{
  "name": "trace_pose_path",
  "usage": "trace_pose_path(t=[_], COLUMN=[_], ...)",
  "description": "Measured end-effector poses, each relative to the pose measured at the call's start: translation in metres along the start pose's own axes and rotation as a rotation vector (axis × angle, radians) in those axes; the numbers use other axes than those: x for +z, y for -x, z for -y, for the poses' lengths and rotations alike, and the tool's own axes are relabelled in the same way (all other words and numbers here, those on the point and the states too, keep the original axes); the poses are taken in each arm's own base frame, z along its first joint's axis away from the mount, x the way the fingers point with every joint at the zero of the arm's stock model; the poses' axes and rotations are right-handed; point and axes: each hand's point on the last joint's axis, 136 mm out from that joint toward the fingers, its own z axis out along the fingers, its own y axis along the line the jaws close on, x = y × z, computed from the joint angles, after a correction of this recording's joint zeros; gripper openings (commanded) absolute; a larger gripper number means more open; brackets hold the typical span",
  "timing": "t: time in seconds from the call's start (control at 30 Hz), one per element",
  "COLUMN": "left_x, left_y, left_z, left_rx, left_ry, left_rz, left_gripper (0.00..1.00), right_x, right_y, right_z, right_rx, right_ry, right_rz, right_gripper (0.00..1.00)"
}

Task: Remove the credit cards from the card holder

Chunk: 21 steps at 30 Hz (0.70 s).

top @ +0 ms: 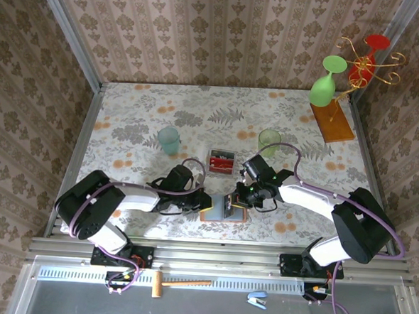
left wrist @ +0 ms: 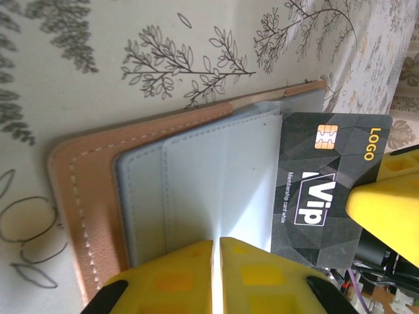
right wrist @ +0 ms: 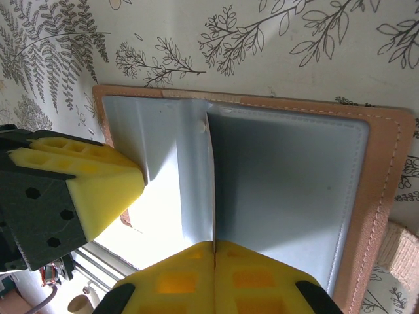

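The tan card holder [top: 219, 215] lies open near the table's front edge, between both grippers. In the left wrist view its grey-blue pockets [left wrist: 196, 176] face up, and a black credit card [left wrist: 327, 176] marked VIP sticks out of one to the right. My left gripper [left wrist: 216, 243] is slightly open at the pocket flap. My right gripper [right wrist: 214, 245] is shut on the card, whose thin edge [right wrist: 212, 183] runs up from its jaws. One of the right gripper's yellow fingers [left wrist: 383, 203] overlaps the card's outer end. The left gripper's finger [right wrist: 98, 183] is close beside the card holder [right wrist: 294, 176].
A small clear box [top: 221, 160] with red cards sits just behind the holder. Further back stand a teal cup [top: 169, 139], a green cup [top: 269, 141] and a wooden stand [top: 333, 120] with glasses at the back right. A hammer [top: 177, 283] and stapler [top: 257, 298] lie below the front rail.
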Motion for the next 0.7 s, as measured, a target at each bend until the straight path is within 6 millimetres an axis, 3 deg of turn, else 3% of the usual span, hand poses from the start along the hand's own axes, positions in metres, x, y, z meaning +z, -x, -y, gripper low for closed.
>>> trace_pose_path(t=[0.7], left_x=[0.0068], left_y=[0.0041], left_z=[0.0079], left_rx=[0.002], left_ry=[-0.029], left_rz=[-0.016], left_gripper=[0.12], right_x=[-0.0024], right_y=[0.0017], right_z=[-0.0004], right_rx=[-0.006], right_ry=[-0.013], right_rz=[0.004], right_gripper=[0.00])
